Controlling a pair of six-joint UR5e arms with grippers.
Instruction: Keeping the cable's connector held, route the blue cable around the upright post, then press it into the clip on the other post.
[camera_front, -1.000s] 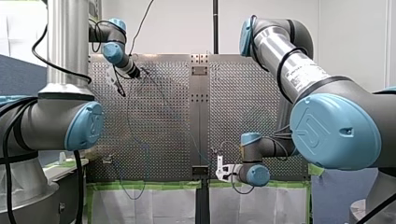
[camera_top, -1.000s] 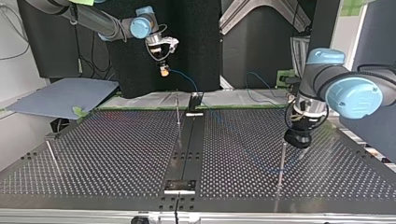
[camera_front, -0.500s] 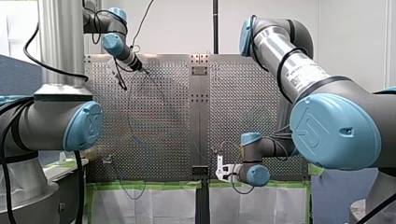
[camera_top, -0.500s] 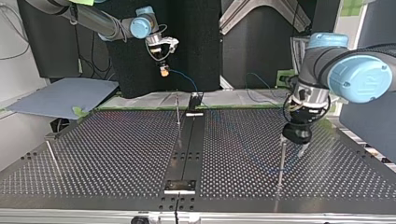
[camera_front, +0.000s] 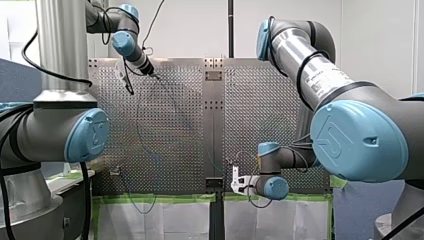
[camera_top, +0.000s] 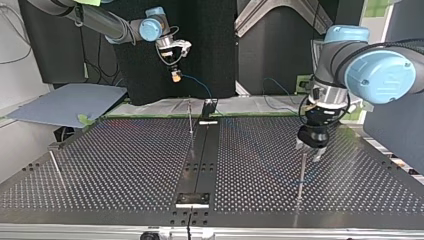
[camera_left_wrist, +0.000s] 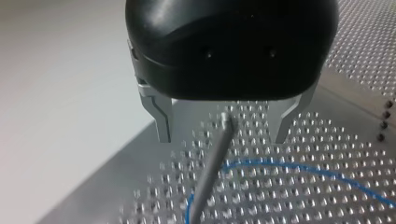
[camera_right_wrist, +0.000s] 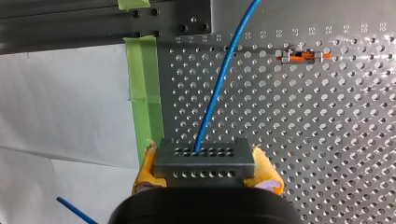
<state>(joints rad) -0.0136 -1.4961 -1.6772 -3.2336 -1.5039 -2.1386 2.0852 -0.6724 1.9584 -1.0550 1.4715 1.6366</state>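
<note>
My left gripper (camera_left_wrist: 224, 134) is open, its two metal fingers (camera_left_wrist: 162, 122) standing either side of the top of the thin upright post (camera_left_wrist: 212, 163). The top view shows that gripper (camera_top: 311, 152) just above the post (camera_top: 301, 175) at the right. The blue cable (camera_left_wrist: 289, 165) curves over the perforated plate around the post's foot. My right gripper (camera_right_wrist: 204, 186), with yellow pads, is shut on the grey connector block (camera_right_wrist: 204, 161), from which the blue cable (camera_right_wrist: 224, 70) runs out. It hangs raised beyond the table's far edge in the top view (camera_top: 175, 76).
A second thin post (camera_top: 190, 117) stands near the centre rail (camera_top: 200, 160), and a third (camera_top: 56, 167) at the top view's left. An orange and metal clip (camera_right_wrist: 303, 56) shows ahead of my right gripper. Green tape (camera_right_wrist: 144, 84) lines the plate's edge.
My left gripper has risen from beside the post and shifted slightly to the top view's left, so it now sits over the post's top. My right arm has not moved.
</note>
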